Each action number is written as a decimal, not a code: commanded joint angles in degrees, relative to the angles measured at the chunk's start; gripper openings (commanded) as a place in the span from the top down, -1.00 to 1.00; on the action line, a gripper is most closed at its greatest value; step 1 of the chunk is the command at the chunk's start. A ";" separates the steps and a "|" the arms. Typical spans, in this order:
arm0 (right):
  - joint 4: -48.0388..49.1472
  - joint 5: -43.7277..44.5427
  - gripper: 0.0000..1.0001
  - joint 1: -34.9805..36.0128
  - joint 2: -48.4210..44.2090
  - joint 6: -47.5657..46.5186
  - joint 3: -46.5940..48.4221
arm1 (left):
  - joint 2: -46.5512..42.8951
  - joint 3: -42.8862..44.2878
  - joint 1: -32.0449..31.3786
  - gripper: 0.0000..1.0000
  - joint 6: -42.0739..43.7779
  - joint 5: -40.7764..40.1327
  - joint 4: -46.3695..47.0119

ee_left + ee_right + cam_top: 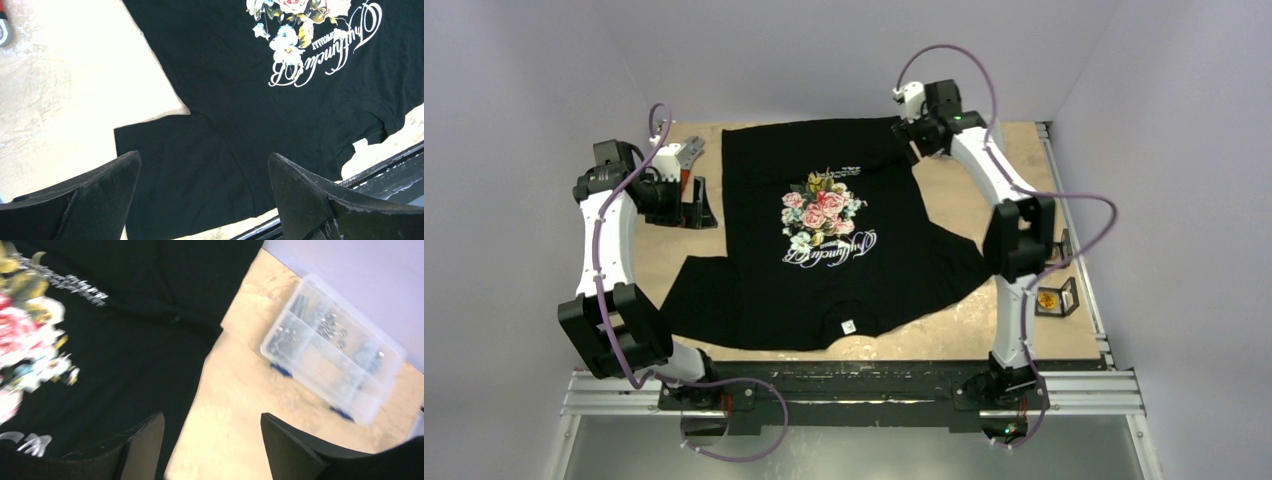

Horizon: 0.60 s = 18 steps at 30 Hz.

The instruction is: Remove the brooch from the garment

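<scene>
Two spread: left hand [204,157], right hand [212,416] | garment [824,270] flat, tan tabletop [944,200] | lilac walls [824,50]

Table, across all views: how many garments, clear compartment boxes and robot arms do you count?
Garments: 1, the black T-shirt
Clear compartment box: 1
Robot arms: 2, left arm and right arm
Total: 4

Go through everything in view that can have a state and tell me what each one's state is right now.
T-shirt: spread flat on the table, print up.
Left gripper: open, empty, above a sleeve.
Right gripper: open, empty, over the shirt's edge.
Clear organizer box: holds small metal parts; lid too blurred to judge.
Small gold item: in a black holder, off the shirt.
</scene>
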 commanded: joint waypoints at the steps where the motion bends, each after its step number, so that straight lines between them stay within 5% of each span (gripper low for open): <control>1: -8.63 -7.85 -0.38 -3.06 -12.74 2.49 -13.37 | -2.37 -2.05 0.12 -1.00 0.73 3.34 0.97; 11: -6.42 -11.96 0.23 -6.96 -18.17 1.87 -36.96 | -6.53 -5.26 0.13 -1.00 2.22 2.68 -1.25; 18: 1.26 -3.08 0.34 -9.18 -14.57 1.75 -43.07 | -7.31 -6.06 0.14 -1.00 2.49 0.82 -2.61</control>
